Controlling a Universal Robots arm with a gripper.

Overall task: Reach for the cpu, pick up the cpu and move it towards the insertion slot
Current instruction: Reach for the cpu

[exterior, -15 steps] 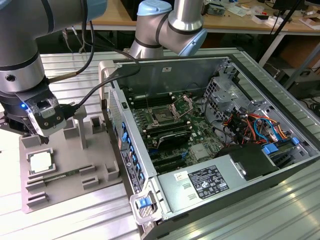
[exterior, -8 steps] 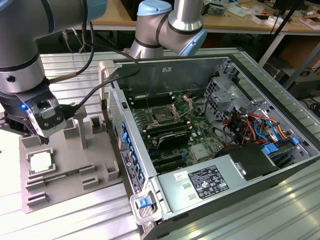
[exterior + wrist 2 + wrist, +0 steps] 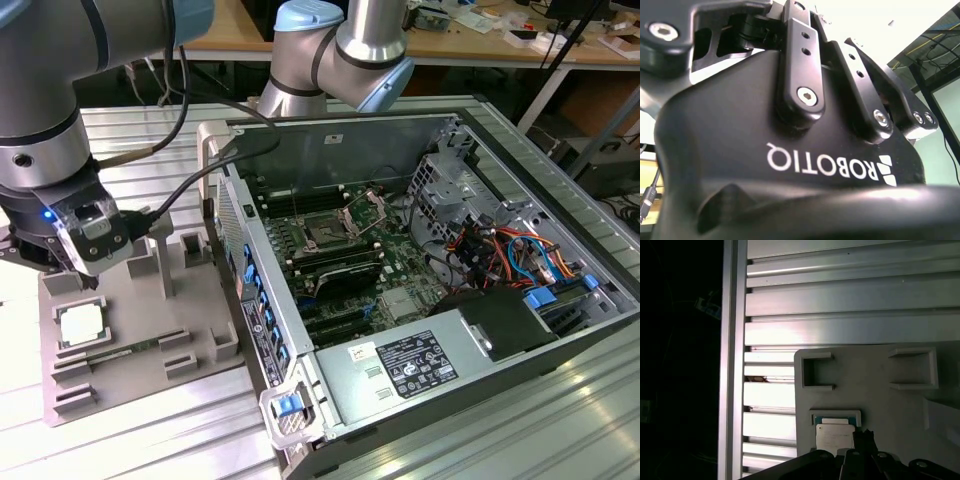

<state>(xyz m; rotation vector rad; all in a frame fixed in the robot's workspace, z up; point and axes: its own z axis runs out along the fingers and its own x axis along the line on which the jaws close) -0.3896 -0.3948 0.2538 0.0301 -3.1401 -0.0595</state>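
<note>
The gripper (image 3: pixel 85 270), empty, whether shut or open untellable, hangs over the cpu (image 3: pixel 80 325) at the exterior view's lower left; it would best descend centred and square.

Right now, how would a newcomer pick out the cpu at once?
Find the open computer case; on the exterior view's left of it lies a grey tray. The cpu is the small flat square in the tray's pocket near that view's left edge. Its pale silvery top sets it apart from the long thin green memory stick beside it.
</note>
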